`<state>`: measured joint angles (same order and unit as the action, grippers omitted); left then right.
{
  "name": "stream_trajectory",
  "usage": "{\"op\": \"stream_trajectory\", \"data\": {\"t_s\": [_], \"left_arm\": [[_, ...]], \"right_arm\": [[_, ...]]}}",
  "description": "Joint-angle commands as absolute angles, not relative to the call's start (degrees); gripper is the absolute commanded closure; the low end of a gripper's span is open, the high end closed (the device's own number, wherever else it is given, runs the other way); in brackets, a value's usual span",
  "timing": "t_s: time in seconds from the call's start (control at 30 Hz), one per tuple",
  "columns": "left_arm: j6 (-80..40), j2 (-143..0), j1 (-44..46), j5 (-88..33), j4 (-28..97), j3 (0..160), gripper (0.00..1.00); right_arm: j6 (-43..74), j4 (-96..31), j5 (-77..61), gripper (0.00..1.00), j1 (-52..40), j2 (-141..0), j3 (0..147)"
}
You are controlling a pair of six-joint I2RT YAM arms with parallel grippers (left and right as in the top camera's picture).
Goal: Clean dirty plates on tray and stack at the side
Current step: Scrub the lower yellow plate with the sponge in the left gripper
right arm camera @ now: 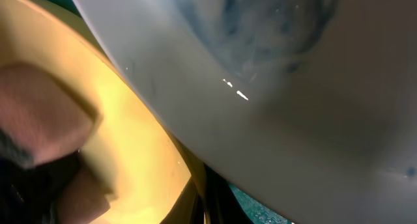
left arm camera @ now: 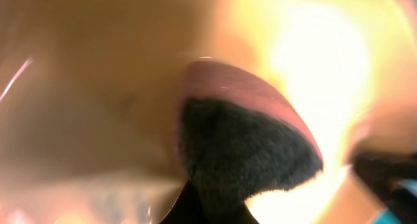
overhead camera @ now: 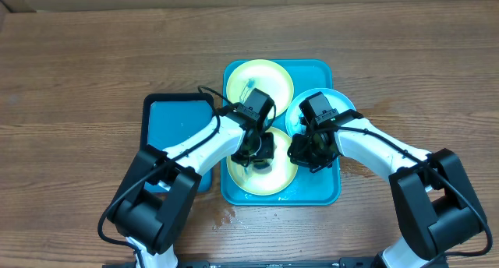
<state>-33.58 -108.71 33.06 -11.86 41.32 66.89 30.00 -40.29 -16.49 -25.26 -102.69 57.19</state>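
Centre frame, on the tray [overhead camera: 321,192]: left claw [overhead camera: 259,153] over lower yellow plate [overhead camera: 274,182], right claw [overhead camera: 310,153] beside blue plate [overhead camera: 295,118]; cannot tell either grip.

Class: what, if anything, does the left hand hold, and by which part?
The left hand seems to hold a pink-and-dark sponge; the blurred close-up hides which part is gripped.
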Motion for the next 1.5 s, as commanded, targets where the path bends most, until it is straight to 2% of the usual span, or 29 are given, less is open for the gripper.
{"op": "stream_trajectory", "data": {"t_s": [0.0, 0.17, 0.3, 0.43, 0.5, 0.73, 0.87, 1.0, 1.2, 1.3, 1.47], "left_arm": [[-35.2, -109.4, 33.3, 1.3, 46.0, 66.9, 0.96], [-33.8, -109.4, 33.4, 17.6, 49.3, 66.9, 0.96], [-31.7, -109.4, 33.3, 18.9, 49.3, 66.9, 0.96], [-31.7, -109.4, 33.4, 17.9, 42.7, 66.9, 0.96], [-31.7, -109.4, 33.4, 12.4, 37.4, 66.9, 0.92], [-34.2, -109.4, 33.6, -11.6, 28.3, 66.9, 0.96], [-34.2, -109.4, 33.8, -14.3, 31.1, 66.9, 0.96], [-29.5, -109.4, 33.8, -9.9, 39.2, 66.9, 0.96], [-28.1, -109.4, 33.8, 10.0, 48.7, 66.3, 0.96], [-28.1, -109.4, 33.8, 15.7, 45.9, 64.2, 0.96], [-27.9, -109.4, 33.7, 17.6, 36.9, 59.2, 0.96]], "right_arm": [[31.6, -39.5, -10.5, 0.96, -24.3, -105.0, 55.5], [31.6, -39.6, -10.5, 0.96, -24.3, -105.0, 55.5], [31.6, -39.6, -10.6, 0.96, -24.3, -105.0, 55.5], [31.6, -39.6, -10.6, 0.96, -24.3, -105.0, 55.5], [31.6, -39.8, -10.6, 0.96, -24.3, -105.0, 55.5], [31.6, -39.9, -10.5, 0.96, -24.3, -105.0, 55.5], [31.6, -39.9, -10.5, 0.96, -24.3, -105.0, 55.5], [31.6, -39.9, -10.5, 0.96, -24.3, -105.0, 55.5], [31.6, -39.9, -10.5, 0.96, -24.3, -105.0, 55.5], [31.6, -39.9, -10.6, 0.96, -24.3, -105.0, 55.5], [31.6, -39.9, -10.6, 0.96, -24.3, -105.0, 55.5]]}}
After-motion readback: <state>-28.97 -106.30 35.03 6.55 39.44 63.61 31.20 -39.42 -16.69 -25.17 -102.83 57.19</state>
